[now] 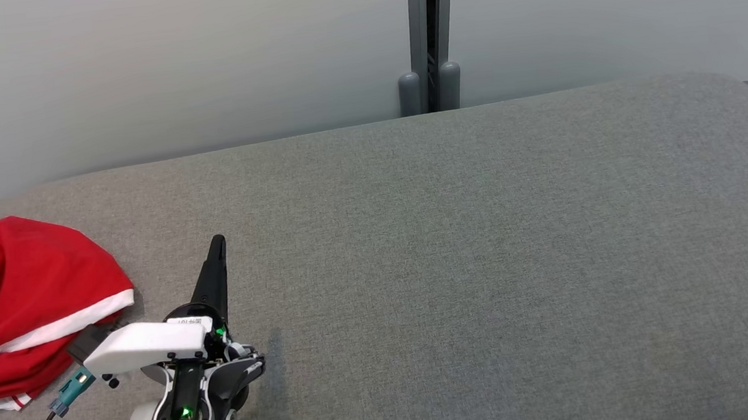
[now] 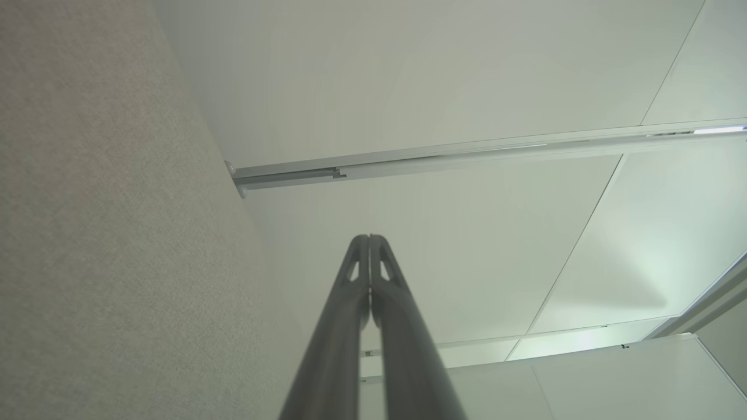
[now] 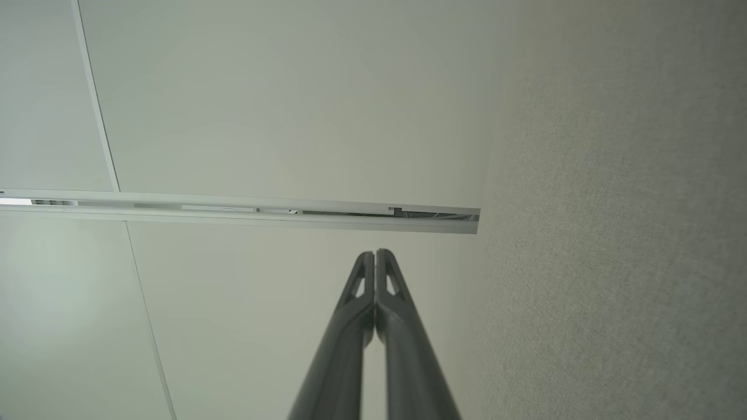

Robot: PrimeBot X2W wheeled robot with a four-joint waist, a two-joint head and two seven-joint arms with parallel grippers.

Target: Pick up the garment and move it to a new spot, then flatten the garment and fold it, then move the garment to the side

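Garment (image 1: 19, 306), red with white trim, lies crumpled at the left edge of the grey fabric tabletop (image 1: 489, 261), partly cut off by the head view's border. Left gripper (image 1: 216, 247) is just to its right, fingers clear of the cloth, pressed together and holding nothing, pointing toward the pale wall (image 1: 161, 66). Right gripper (image 3: 375, 255) is likewise closed and empty, well apart from the garment at the tabletop's right side. A grey post (image 1: 427, 33) stands against the wall
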